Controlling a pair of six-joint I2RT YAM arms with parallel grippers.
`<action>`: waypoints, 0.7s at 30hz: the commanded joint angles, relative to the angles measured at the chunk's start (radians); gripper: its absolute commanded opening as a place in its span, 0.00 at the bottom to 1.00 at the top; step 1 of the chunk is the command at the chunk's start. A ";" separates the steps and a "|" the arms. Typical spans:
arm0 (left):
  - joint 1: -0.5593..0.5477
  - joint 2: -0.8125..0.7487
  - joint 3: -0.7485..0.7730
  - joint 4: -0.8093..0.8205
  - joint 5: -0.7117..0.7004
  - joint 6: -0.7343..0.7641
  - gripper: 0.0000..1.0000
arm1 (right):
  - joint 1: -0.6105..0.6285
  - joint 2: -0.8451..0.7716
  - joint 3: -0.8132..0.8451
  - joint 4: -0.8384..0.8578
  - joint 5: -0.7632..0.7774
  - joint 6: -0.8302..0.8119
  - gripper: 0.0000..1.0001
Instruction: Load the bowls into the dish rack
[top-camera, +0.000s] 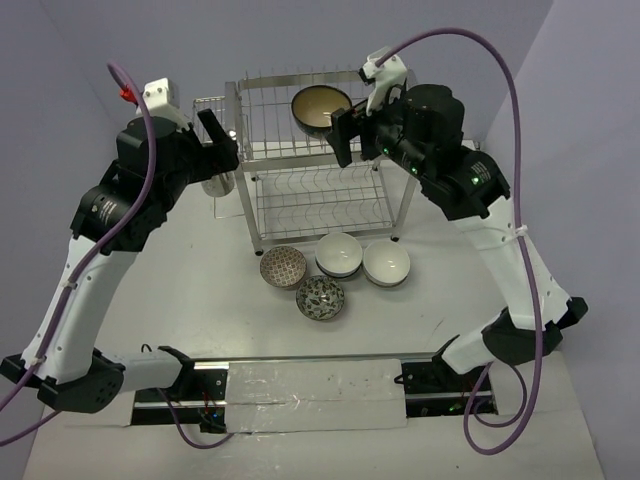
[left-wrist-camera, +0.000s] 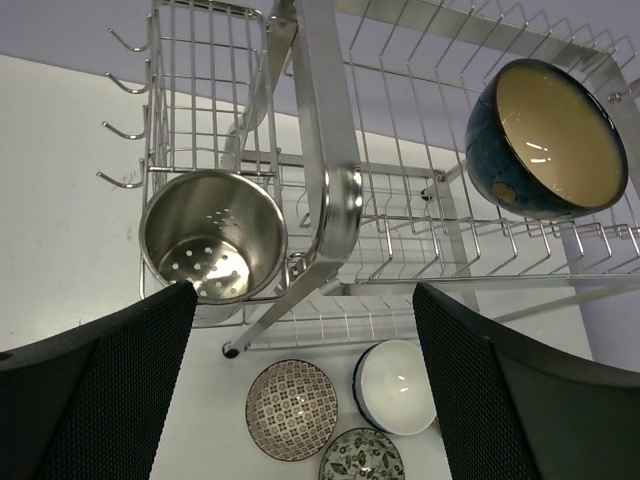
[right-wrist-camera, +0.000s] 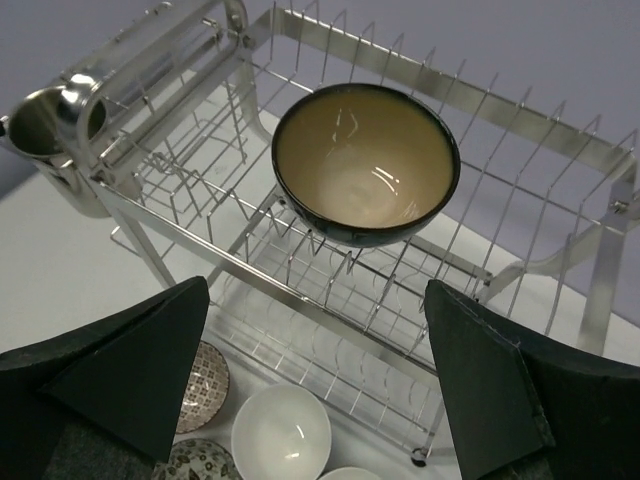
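Left arm rising from its base and bent at the elbow, left gripper held high and pointing inward to the right, jaws spread wide, right arm arched up likewise, right gripper pointing left, jaws wide apart

the left arm and the right arm are built alike: fat black cylindrical joint housings joined by smooth white shell links. a purple cable follows each arm, pinned to the white links by thin white ties. small green lights glow on the right arm's black housings. a white block caps the left wrist, with a red tag beside it; a like white piece tops the right wrist. the left gripper has broad black fingers faced with a fine mesh texture; the right gripper has matte black, wedge-shaped fingers.
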 joint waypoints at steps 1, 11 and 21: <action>0.007 0.025 0.068 0.054 0.070 0.075 0.95 | 0.009 -0.072 -0.075 0.157 0.016 0.014 0.96; 0.007 0.353 0.411 0.131 0.207 0.080 0.93 | 0.010 -0.341 -0.491 0.415 0.188 0.176 0.97; -0.017 0.519 0.518 0.219 0.282 0.065 0.76 | 0.009 -0.546 -0.719 0.343 0.204 0.262 0.97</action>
